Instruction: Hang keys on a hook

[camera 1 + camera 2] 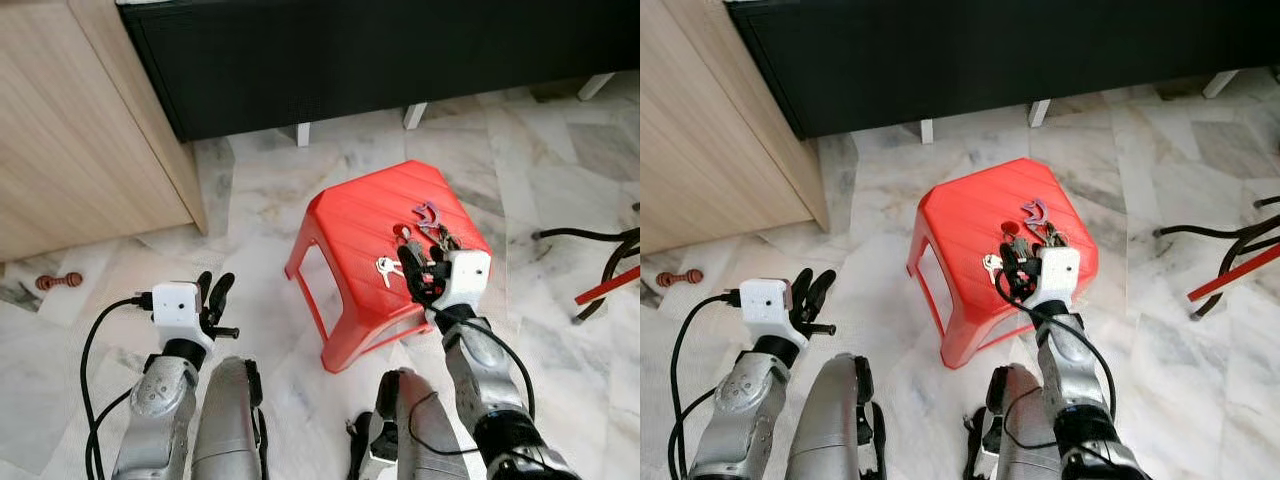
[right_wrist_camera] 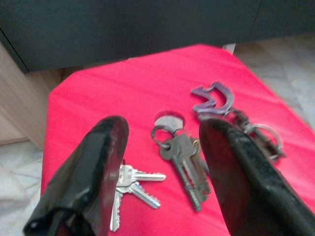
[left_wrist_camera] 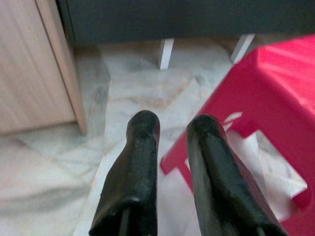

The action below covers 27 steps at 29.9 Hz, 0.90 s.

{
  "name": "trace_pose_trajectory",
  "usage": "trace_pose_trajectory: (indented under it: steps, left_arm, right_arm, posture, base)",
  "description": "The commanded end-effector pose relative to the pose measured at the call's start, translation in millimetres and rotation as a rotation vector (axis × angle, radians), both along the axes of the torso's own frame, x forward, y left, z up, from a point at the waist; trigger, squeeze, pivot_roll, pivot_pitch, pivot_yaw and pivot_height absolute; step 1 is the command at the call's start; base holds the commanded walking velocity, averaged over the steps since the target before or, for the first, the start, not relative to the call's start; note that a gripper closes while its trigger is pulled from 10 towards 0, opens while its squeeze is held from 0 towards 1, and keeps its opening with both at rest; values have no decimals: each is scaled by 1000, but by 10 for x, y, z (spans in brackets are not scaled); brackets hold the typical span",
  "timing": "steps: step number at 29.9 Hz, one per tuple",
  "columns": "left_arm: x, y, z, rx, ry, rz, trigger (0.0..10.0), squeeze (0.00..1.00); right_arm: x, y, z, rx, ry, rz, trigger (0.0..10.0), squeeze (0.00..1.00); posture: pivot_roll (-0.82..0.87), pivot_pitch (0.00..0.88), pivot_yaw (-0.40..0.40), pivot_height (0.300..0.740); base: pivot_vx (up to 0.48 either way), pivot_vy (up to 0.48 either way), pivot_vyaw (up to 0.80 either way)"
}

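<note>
Scene, big to small: marble floor (image 1: 250, 200), low black cabinet (image 1: 400, 50) along the back, wooden cabinet (image 1: 70, 130) on the robot's left, red plastic stool (image 1: 350, 225) in the middle in front of the robot. No hook visible anywhere in these frames, so the hang target is unknown from here. Right gripper (image 2: 162, 147) hovers just above the stool top with its fingers spread wide and nothing held, straddling the dark key bunch (image 2: 184, 160). Silver keys (image 2: 133, 184) lie just beside that bunch, partly under one finger; a purple clip (image 2: 211, 98) with more rings attached sits on the far side, near the other finger. Left gripper (image 3: 172, 147) hangs idle over the floor near the stool's left edge, fingers slightly apart, empty. Read: pre-grasp, task barely started. Risks: three key items are packed close, so closing from this pose could catch two bunches or pinch only one blade, and flat keys on smooth plastic will likely skate out rather than lift. A finger landing on the silver keys could push them off the stool's near edge. Stool is light plastic, so a hard downward press may shift it. Grabbing keys by the blades also leaves the ring badly presented for hooking later.
</note>
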<state>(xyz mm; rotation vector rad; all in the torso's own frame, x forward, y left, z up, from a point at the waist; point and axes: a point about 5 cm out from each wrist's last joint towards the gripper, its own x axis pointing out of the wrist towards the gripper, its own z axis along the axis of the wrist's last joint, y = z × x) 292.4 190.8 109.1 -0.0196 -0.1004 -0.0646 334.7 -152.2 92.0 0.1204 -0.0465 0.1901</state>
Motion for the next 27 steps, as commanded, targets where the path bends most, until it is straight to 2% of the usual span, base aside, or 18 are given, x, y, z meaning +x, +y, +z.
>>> trace_pose_trajectory:
  steps: [1,10,19,27]
  left_arm:
    - [-21,33,-61,-13,13,10,10000,0]
    - [79,101,-26,-4,-18,12,10000,0]
    - [61,126,-53,-4,-27,16,10000,0]
    - [100,99,-55,-3,-34,-3,10000,0]
  right_arm:
    - [-36,-50,-19,-14,-1,-14,10000,0]
    - [-84,-201,-46,-23,14,-112,10000,0]
    - [-164,-114,-88,-11,19,-120,10000,0]
    - [-216,-146,-155,-44,52,-127,10000,0]
  posture:
    - [165,183,-117,601]
    - [165,104,-101,601]
    - [159,61,-87,601]
    - [148,56,-77,601]
  base:
    - [0,0,0]
    - [0,0,0]
    - [0,0,0]
    - [62,0,0]
